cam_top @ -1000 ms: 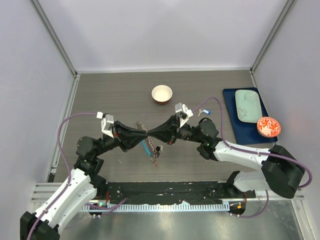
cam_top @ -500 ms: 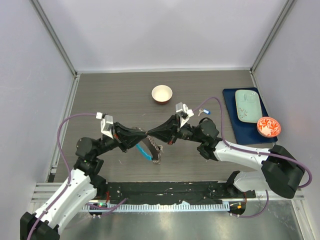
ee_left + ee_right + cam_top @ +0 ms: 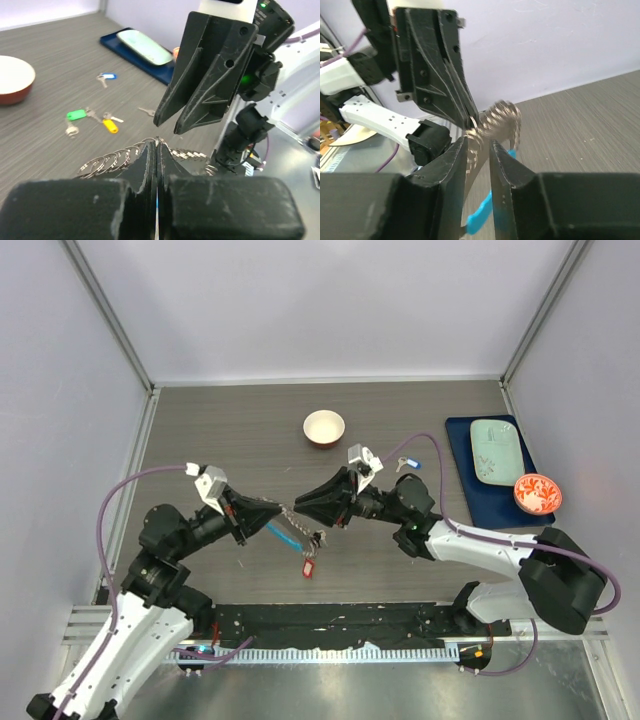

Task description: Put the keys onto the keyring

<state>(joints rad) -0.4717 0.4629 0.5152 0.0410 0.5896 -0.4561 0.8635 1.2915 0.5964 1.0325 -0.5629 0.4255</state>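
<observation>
Left fingers (image 3: 142, 167) pinching keyring (image 3: 112, 161), right fingers (image 3: 504, 162) slightly parted just clear of it, green-tagged key (image 3: 76, 115) visible only from left wrist

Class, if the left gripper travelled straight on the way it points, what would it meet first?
Probably the right gripper, facing it just beyond the keyring that the left gripper clamps; depth is unclear.

Keyring (image 3: 501, 118) blurred; blue tag (image 3: 479, 216) half hidden.
</observation>
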